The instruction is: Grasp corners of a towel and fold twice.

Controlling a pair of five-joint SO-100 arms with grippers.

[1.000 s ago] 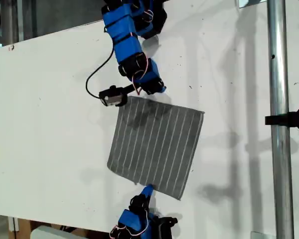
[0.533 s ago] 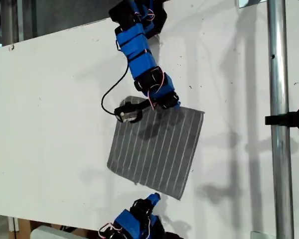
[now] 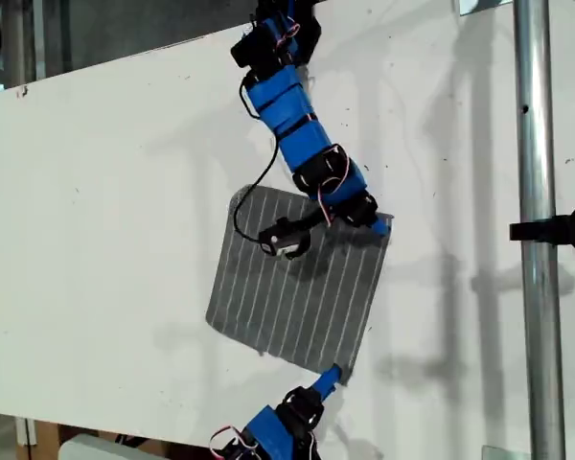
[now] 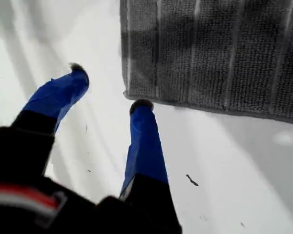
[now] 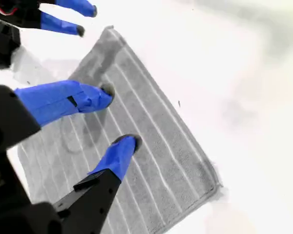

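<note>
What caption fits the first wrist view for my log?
My first gripper, jaws open, hovers beside a corner of the flat grey striped towel on the white table.

A grey, roughly square soft cloth towel (image 3: 297, 287) carries thin, evenly spaced white stripes running along its length. The flat tabletop (image 3: 96, 192) under it is plain white with a few small dark specks. Both arms are bright blue with black joints and thin red and white wires. My first gripper (image 4: 107, 87) has blue fingers with dark tips, as does my second gripper (image 5: 118, 114). At the exterior view's right stands a shiny silver metal pole (image 3: 537, 230) with a black clamp (image 3: 556, 228).
</note>
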